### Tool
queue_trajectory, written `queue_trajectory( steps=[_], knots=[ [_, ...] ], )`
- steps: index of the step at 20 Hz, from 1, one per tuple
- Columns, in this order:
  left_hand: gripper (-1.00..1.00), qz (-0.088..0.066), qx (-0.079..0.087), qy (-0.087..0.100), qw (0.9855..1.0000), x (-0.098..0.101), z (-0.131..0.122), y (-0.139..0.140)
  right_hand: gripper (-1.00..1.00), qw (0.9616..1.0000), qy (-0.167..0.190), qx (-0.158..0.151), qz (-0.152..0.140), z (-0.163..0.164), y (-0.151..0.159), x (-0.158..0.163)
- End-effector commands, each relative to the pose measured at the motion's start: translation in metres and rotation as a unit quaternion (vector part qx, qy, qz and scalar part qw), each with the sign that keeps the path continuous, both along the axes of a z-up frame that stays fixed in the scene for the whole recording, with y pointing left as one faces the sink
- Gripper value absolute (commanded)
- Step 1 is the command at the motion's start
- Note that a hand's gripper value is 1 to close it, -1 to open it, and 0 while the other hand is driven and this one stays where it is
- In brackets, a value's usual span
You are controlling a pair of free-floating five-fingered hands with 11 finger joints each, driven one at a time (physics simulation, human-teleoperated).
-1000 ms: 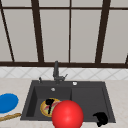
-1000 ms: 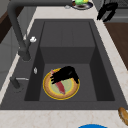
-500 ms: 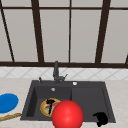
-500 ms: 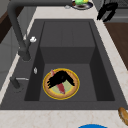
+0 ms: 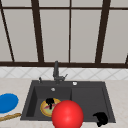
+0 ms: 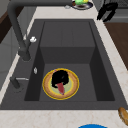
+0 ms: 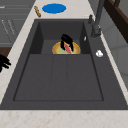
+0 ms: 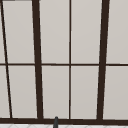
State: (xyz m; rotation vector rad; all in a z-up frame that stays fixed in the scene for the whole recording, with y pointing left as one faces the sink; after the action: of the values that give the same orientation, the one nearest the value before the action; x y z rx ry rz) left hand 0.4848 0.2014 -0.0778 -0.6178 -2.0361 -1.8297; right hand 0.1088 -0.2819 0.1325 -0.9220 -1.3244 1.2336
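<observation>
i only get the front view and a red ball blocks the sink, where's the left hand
Observer: The left hand is down in the sink basin, on the yellow-rimmed plate.
Operator: anything else on that plate
Observer: A reddish strip lies on the plate, reaching out from under the hand toward the left rim.
Operator: right hand?
Observer: The right hand hangs above the counter edge at the sink's front right corner, apart from the plate.
</observation>
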Motion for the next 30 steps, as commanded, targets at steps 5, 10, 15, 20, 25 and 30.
queue_trajectory(
  steps=[5,10,15,20,25,30],
  knots=[
    [1.00,-0.003,-0.014,-0.059,0.9982,-0.030,-0.001,-0.012,0.00,1.0000,0.000,0.000,0.000,0.000,0.000,0.000],
    [1.00,0.002,-0.007,-0.059,0.9982,-0.033,0.005,-0.008,0.00,1.0000,0.000,0.000,0.000,0.000,0.000,0.000],
    [1.00,-0.017,-0.005,-0.052,0.9985,-0.030,0.028,0.008,0.00,1.0000,0.000,0.000,0.000,0.000,0.000,0.000],
    [1.00,-0.018,-0.012,-0.048,0.9986,-0.029,0.058,0.020,0.00,1.0000,0.000,0.000,0.000,0.000,0.000,0.000],
    [1.00,-0.008,-0.007,-0.046,0.9989,-0.030,0.087,0.040,0.00,1.0000,0.000,0.000,0.000,0.000,0.000,0.000],
    [1.00,-0.003,0.000,-0.040,0.9992,-0.036,0.123,0.056,0.00,1.0000,0.000,0.000,0.000,0.000,0.000,0.000]
  ],
)
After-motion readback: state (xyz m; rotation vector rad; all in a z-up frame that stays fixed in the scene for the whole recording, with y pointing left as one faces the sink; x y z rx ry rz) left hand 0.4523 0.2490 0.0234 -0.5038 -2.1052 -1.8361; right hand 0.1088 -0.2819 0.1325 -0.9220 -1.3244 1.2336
